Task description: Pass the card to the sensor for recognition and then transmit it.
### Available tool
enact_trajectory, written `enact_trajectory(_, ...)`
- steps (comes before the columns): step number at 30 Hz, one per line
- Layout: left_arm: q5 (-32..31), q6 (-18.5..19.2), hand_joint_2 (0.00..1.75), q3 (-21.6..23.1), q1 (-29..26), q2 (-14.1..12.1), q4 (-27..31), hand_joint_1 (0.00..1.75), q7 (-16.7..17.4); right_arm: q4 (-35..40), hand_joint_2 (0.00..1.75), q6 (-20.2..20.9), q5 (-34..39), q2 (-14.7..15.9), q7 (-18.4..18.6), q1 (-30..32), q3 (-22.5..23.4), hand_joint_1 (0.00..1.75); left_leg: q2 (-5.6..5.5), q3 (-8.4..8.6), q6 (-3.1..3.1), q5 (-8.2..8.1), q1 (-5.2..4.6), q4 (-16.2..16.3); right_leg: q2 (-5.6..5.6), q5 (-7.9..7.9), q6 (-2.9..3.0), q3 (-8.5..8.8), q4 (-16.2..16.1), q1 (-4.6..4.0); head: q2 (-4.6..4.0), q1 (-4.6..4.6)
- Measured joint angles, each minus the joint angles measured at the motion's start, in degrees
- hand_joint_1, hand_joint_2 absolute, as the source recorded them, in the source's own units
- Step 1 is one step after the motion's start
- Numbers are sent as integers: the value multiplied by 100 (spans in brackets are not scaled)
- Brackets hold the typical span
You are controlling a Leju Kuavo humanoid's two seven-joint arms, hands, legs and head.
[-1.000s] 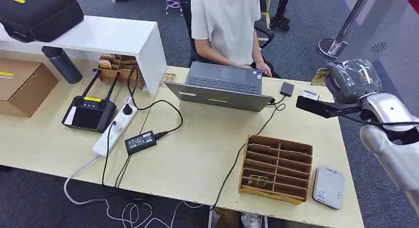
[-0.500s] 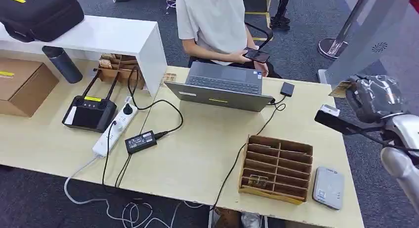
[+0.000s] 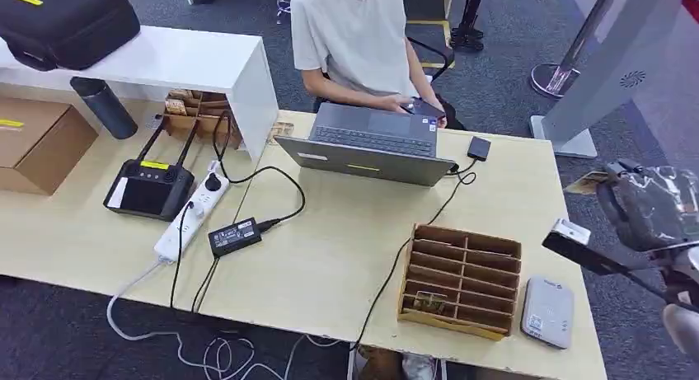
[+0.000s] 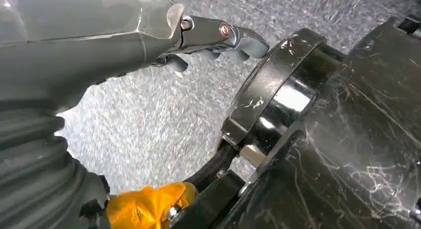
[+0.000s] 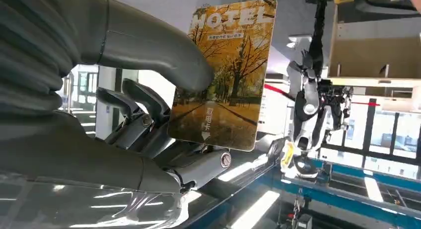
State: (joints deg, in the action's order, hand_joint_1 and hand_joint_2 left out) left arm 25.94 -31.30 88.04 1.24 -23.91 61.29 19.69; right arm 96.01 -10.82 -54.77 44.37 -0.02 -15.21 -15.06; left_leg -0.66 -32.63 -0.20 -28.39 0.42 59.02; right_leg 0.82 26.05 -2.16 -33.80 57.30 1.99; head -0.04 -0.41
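Right hand (image 5: 149,119), grey and ribbed, pinched a glossy rectangular hotel card with autumn-tree print (image 5: 223,72) between thumb and darker fingers. Head view placed it beyond the pale wooden tabletop's (image 3: 330,256) right edge, above the flat grey rounded sensor pad (image 3: 547,311). Left hand (image 4: 208,40) hung over speckled floor, fingers curled, holding nothing.

Card (image 5: 223,72) left edge tucked behind right hand's (image 5: 149,114) thumb — small print under HOTEL too fine to read. In head view the card (image 3: 587,183) shows just a sliver past the hand. Left hand (image 4: 124,45) fingertips clear — grip empty. Person (image 3: 354,34) cut off at top edge.
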Motion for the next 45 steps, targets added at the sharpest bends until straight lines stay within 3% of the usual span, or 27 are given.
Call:
enact_trajectory(5,-605,-39,175,9,-26,0,81,0,300,273,175,-68,-79,-2,0,540,313,175,0,-1,0,0,0,0,0,0,0,0,0,0,0,2)
enact_trajectory(9,-902,-48,175,17,-50,-4,118,0,309,365,175,-79,-109,-2,0,798,459,175,1,-1,0,0,0,0,-2,0,0,0,0,0,0,2)
enact_trajectory(22,-911,-81,175,17,-59,-9,131,0,309,431,175,-133,-164,-101,61,1387,652,175,1,0,0,0,0,0,-1,0,0,0,-1,0,0,2)
enact_trajectory(33,-896,-203,175,20,-91,-37,221,0,311,545,175,-136,31,-442,175,2199,903,175,1,-3,1,-2,0,-1,-2,1,0,-3,-3,0,0,2)
enact_trajectory(45,-896,-197,175,20,-91,-44,227,0,311,687,175,-136,214,-715,162,2622,1004,175,2,-1,1,-1,0,-1,-3,1,1,-4,-3,0,0,2)
